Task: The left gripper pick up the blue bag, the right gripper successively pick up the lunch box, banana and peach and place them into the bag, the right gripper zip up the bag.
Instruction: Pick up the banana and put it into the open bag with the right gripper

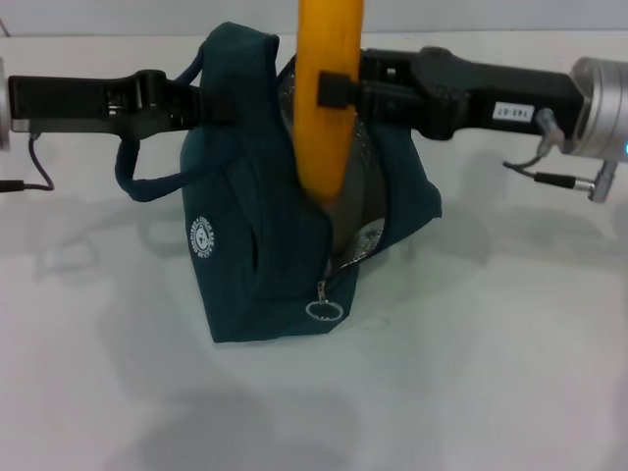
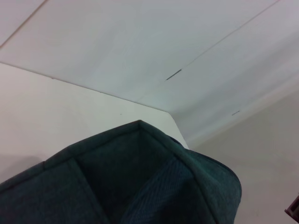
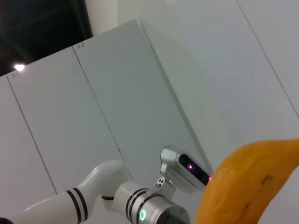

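Note:
The blue bag (image 1: 265, 245) stands upright in the middle of the white table, its top open and the silver lining showing. My left gripper (image 1: 211, 103) comes in from the left and is shut on the bag's top edge beside a loop handle. My right gripper (image 1: 334, 93) reaches in from the right and is shut on the banana (image 1: 326, 98), which hangs upright with its lower end inside the bag's opening. The banana's tip (image 3: 252, 186) also fills a corner of the right wrist view. The bag's teal fabric (image 2: 140, 182) fills the lower part of the left wrist view. The lunch box and peach are out of view.
The zipper's ring pull (image 1: 323, 310) hangs at the bag's front lower edge. White table (image 1: 491, 373) spreads around the bag. The right wrist view looks at wall panels and a white robot arm (image 3: 117, 196) farther off.

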Motion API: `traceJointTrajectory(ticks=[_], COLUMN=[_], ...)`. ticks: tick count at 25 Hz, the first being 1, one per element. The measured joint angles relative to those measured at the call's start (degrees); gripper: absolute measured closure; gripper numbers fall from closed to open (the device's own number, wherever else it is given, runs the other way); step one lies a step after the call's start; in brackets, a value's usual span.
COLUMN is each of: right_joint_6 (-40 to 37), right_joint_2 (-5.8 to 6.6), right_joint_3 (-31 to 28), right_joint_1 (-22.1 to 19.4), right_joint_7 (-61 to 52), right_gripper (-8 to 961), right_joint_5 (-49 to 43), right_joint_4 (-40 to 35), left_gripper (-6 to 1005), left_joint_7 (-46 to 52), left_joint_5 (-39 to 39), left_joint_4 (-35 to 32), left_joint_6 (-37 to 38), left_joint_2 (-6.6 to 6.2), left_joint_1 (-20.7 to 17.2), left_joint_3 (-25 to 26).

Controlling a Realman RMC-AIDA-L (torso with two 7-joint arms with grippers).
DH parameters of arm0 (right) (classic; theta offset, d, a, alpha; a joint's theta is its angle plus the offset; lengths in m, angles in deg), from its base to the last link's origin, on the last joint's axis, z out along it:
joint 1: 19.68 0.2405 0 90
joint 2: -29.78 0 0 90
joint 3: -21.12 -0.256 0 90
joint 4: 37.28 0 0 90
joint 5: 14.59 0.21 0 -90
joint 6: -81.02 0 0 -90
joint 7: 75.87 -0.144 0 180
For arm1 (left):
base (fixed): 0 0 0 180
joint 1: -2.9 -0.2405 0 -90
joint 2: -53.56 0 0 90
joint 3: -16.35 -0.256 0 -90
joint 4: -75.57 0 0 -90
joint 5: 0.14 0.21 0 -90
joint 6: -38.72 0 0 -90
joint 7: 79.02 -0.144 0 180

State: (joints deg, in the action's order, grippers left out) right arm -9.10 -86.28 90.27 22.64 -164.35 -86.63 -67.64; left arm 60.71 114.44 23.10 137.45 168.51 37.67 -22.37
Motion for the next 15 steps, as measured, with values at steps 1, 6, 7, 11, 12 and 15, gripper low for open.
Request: traceJointTrajectory(ticks=[1,6,7,11,12,15], right_joint_6=[-0.28,-1.47,-1.50,-0.98,-0.74,0.58], right_joint_2=[0.03,0.38,0.42,0.52,0.52,0.35], right_joint_3=[0.04,0.10,0.12,0.20,0.20,0.43], right_joint_1=[-0.31,-1.44,-1.68,-2.43,-2.47,-2.53], right_joint_7=[-0.04,-0.11,-0.11,0.26,0.50,0.93], right_gripper=[519,519,519,520,520,497], right_joint_5=[0.01,-0.21,-0.28,-1.17,-1.68,-2.45], right_joint_4=[-0.01,-0.04,-0.03,0.02,0.03,0.28], left_gripper=[950,950,950,950,950,950], left_joint_7=[-0.17,-0.41,-0.42,-0.43,-0.43,-0.43], left_joint_5=[0.03,0.10,0.10,0.00,-0.01,-0.03], left_joint_4=[0.04,0.14,0.15,0.17,0.17,0.17], left_joint_6=[-0.01,-0.08,-0.10,-0.15,-0.17,-0.23], left_joint_2=[0.00,0.06,0.06,0.06,0.07,0.11], left_joint_1=[-0.03,-0.20,-0.22,-0.23,-0.23,-0.22], left_joint_3=[0.03,0.06,0.07,0.06,0.07,0.06])
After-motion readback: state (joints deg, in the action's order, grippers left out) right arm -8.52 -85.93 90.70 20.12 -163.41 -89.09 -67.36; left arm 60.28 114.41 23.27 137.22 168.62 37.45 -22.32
